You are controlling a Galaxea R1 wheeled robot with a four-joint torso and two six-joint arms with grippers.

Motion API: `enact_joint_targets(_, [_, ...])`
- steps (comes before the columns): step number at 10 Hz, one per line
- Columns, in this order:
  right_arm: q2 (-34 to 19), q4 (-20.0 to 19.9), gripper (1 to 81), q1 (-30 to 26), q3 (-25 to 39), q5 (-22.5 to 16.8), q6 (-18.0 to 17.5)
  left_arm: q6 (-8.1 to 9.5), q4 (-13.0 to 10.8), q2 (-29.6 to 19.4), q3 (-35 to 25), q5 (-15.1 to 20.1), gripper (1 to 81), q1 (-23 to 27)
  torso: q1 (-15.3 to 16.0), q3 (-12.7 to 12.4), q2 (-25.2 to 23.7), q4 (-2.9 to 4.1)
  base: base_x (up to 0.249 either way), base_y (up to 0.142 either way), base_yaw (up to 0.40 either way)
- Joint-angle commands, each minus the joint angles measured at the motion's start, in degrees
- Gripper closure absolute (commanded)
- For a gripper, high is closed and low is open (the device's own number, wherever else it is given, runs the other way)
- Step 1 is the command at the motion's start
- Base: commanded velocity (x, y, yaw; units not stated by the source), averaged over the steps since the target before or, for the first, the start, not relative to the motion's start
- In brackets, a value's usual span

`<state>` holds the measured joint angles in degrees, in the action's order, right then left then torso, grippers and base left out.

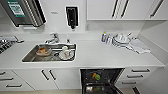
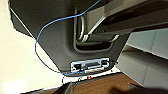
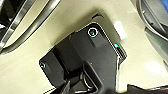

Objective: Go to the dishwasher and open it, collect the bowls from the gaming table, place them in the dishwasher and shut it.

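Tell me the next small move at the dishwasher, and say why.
Probably back away and turn from the counter: the dishwasher already stands open below it, dark rack showing, something green and orange inside, so the opening looks done.

This is a kitchen; a long white table (image 1: 100,53) runs along the wall with a steel sink (image 1: 31,57) set into it, a tap (image 1: 52,38) behind, dishes (image 1: 65,53) in the basin; white cabinets (image 1: 102,9) hang above, drawers (image 1: 136,75) sit below; the dishwasher (image 1: 101,80) stands open under the table; stacked crockery (image 1: 121,39) rests at the back; a dispenser (image 1: 72,17) hangs on the wall.
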<state>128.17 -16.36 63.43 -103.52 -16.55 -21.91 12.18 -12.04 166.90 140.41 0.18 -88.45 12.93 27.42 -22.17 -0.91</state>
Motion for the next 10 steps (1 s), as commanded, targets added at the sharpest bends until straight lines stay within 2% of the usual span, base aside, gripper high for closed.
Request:
enact_joint_targets(1, [1.24,-7.54,1.0,1.13,-2.99,1.53,-1.30,0.04,0.53,0.02,-0.40,4.30,1.0,-0.27,3.61,0.00,-5.55,0.00,0.000,0.000,0.000])
enact_joint_targets(2, [2.46,-13.14,1.0,2.45,-4.56,1.44,-1.47,0.04,0.62,-0.07,-0.40,4.30,1.0,-0.27,4.90,0.00,-7.65,0.00,0.000,0.000,0.000])
enact_joint_targets(4, [5.35,-17.28,1.0,3.60,-7.55,1.70,-1.99,0.04,0.53,0.02,-0.40,4.30,1.0,-0.27,7.50,-0.05,-11.83,0.00,0.000,0.000,0.000])
enact_joint_targets(5, [6.33,-22.64,1.0,3.69,-9.49,1.62,-2.35,0.04,0.53,-0.07,-0.32,4.30,1.0,-0.27,8.81,-0.05,-13.92,0.00,0.000,0.000,0.000])
enact_joint_targets(6, [6.86,-26.33,1.0,3.77,-10.45,1.53,-2.26,0.04,0.53,-0.16,-0.32,4.30,1.0,-0.27,10.05,-0.06,-15.93,0.00,0.000,0.000,0.000])
enact_joint_targets(8, [8.53,-29.61,1.0,3.16,-12.57,1.53,-2.26,0.04,0.53,-0.16,-0.22,4.30,1.0,-0.27,12.68,-0.09,-20.15,0.00,0.000,0.000,0.000])
enact_joint_targets(9, [9.50,-29.87,1.0,2.28,-14.15,1.53,-2.35,0.04,0.44,-0.16,-0.22,4.30,1.0,-0.27,13.99,-0.09,-22.23,0.00,0.000,0.000,0.000])
enact_joint_targets(10, [10.80,-32.29,1.0,1.33,-18.05,0.84,-2.61,0.04,0.44,-0.16,-0.22,4.30,1.0,-0.27,18.75,-0.11,-29.71,0.00,0.000,0.000,0.000])
